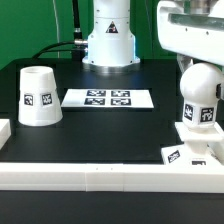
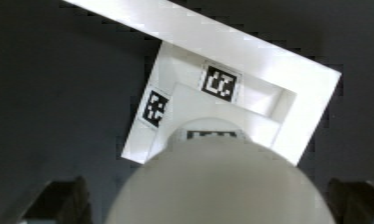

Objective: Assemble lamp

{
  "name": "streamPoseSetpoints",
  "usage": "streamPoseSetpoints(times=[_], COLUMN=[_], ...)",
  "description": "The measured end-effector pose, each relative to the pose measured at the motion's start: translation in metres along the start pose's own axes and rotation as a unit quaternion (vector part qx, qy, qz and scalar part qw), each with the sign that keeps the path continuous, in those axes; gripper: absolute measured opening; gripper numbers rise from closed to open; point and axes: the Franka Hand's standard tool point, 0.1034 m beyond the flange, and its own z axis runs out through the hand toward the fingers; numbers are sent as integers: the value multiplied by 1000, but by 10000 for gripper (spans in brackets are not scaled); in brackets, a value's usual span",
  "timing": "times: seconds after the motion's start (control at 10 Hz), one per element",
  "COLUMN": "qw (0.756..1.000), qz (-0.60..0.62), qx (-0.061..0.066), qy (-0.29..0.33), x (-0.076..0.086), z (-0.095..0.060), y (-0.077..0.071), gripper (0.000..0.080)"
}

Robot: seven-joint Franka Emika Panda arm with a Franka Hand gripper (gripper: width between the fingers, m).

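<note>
The ball-shaped white bulb [image 1: 200,100] stands upright with its neck in the squat white base [image 1: 192,152] at the exterior view's right, near the front rail. My gripper [image 1: 198,62] is around the bulb's top. In the wrist view the bulb [image 2: 219,185] fills the space between my dark fingers [image 2: 59,203], and my gripper [image 2: 205,205] is opening around it. The tagged base [image 2: 210,100] shows below it. The cup-like shade [image 1: 40,97] stands wide end down at the exterior view's left, far from my gripper.
The marker board [image 1: 108,98] lies flat mid-table. A long white rail block [image 1: 100,178] runs along the front edge, with another piece [image 1: 4,135] at the left. The robot's white pedestal [image 1: 108,45] stands at the back. The rail corner [image 2: 166,30] sits close beside the base.
</note>
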Motion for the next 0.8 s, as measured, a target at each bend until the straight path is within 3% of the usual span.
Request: streamPoseSetpoints(times=[0.3, 0.8], qw=[994, 942], qz=[-107, -335], qx=[0, -3], qy=[5, 5], x=[0, 4], z=[-2, 0], y=[-2, 1], gripper=[698, 699])
